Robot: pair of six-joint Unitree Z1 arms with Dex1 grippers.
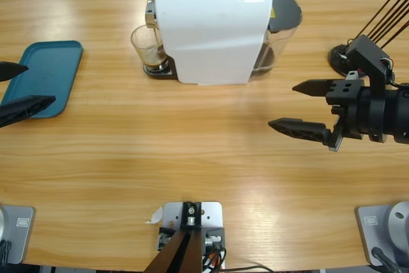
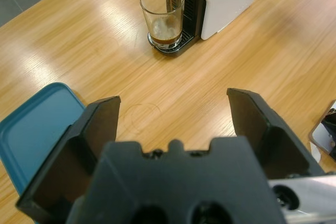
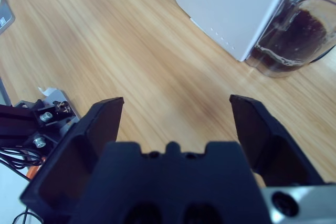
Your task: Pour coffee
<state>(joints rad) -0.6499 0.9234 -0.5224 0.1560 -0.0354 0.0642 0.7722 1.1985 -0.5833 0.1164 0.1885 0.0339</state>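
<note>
Glass [image 2: 163,14]: stands on the drip tray of the coffee machine [image 1: 208,27], directly under the spout, so the stream lands inside it.
Coffee [image 2: 165,38]: a shallow dark layer with pale foam in the glass bottom; a thin stream is falling, so you should judge brewing unfinished.
Left gripper [image 2: 173,124]: jaws spread wide, empty, aimed at the glass from beside the teal tray [image 2: 37,129]; you can read this as a waiting pose.
Right gripper [image 1: 305,107]: jaws apart, empty, clear of the machine's tank [image 3: 294,35].
Table [image 1: 192,158]: bare wood between both grippers and the machine, leaving you an open approach.

Robot lab: rig-mounted wooden table [image 1: 192,151] with coffee machine [image 1: 211,27].
</note>
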